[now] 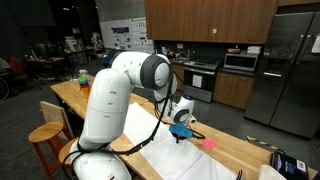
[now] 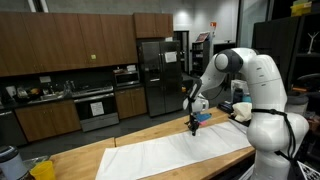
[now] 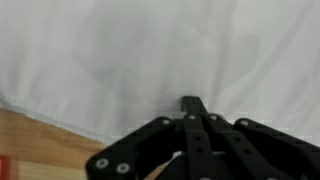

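Note:
A white cloth lies spread over the wooden table. My gripper points straight down at the cloth near its far edge. In the wrist view the gripper has its black fingers pressed together, and the cloth fills the picture behind them. The fingertips are at or just above the fabric. I cannot tell whether any cloth is pinched between them. A strip of bare wood shows past the cloth's edge.
A small pink object lies on the table just beyond the gripper. A stack of coloured cups stands at the table's far end, and a black device sits near the corner. Kitchen cabinets, a stove and a steel fridge line the wall behind.

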